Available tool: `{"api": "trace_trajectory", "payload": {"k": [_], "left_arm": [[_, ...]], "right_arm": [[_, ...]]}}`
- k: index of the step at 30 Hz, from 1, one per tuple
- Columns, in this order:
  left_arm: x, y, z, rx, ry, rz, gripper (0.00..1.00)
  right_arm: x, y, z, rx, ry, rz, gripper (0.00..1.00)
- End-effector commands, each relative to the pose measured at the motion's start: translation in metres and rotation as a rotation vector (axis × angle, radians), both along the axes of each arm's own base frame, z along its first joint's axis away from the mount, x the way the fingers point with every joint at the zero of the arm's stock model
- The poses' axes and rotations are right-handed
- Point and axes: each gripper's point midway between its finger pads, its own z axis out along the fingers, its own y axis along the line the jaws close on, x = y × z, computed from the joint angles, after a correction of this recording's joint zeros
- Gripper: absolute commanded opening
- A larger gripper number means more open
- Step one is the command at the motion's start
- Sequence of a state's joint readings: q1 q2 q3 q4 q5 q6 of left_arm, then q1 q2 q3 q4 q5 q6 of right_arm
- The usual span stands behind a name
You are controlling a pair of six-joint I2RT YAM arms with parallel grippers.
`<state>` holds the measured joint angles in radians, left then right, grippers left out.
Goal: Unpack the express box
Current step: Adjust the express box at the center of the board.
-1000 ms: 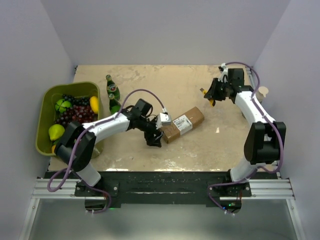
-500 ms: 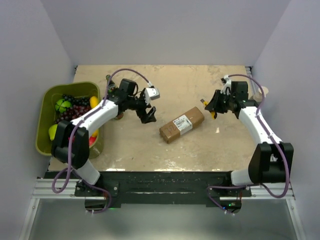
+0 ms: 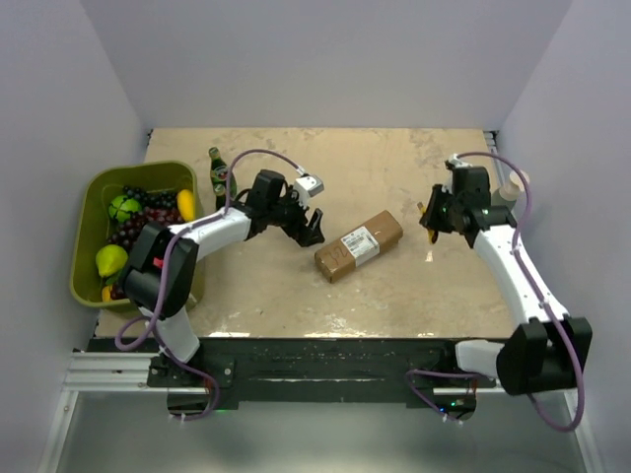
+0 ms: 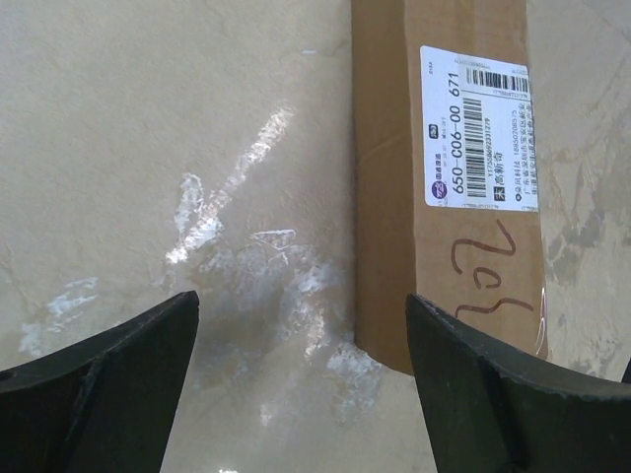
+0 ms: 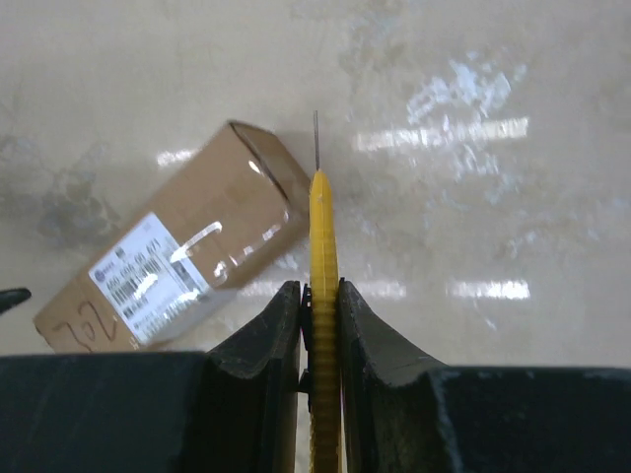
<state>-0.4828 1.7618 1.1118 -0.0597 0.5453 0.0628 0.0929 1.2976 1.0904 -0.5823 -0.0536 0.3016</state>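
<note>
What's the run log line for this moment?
left fingers: open, empty, beside express box | right fingers: shut on yellow utility knife, blade out | express box: closed, label up

The top camera looks down from high behind the near edge over the whole table (image 3: 394,168). Both wrist cameras look down from close; all three views share the express box (image 3: 359,244).

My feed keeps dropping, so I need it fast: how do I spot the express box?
Look at the beige table from above; near its middle the express box lies flat, at a slant. It is the only brown cardboard thing there, long and narrow with a white barcode label on top, unlike the green bottle and fruit bin at the left.
</note>
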Motion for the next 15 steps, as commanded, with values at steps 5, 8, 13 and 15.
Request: {"api": "trace_trajectory", "payload": {"k": [5,8,13,15], "left_arm": [[-0.044,-0.014,-0.012,-0.07,0.122,-0.026,0.88],[-0.067,-0.022,-0.011,-0.109,0.15,-0.064,0.87],[-0.107,-0.042,-0.007,-0.196,0.197,-0.199,0.87],[-0.117,-0.045,-0.005,-0.217,0.213,-0.242,0.86]], "right_arm": [[-0.078,-0.005,-0.059,-0.024,0.24,0.027,0.0],[-0.081,0.005,-0.071,-0.009,0.285,0.079,0.0],[-0.076,0.023,-0.084,0.019,0.3,0.144,0.0],[-0.069,0.027,-0.08,0.012,0.279,0.158,0.0]]}}
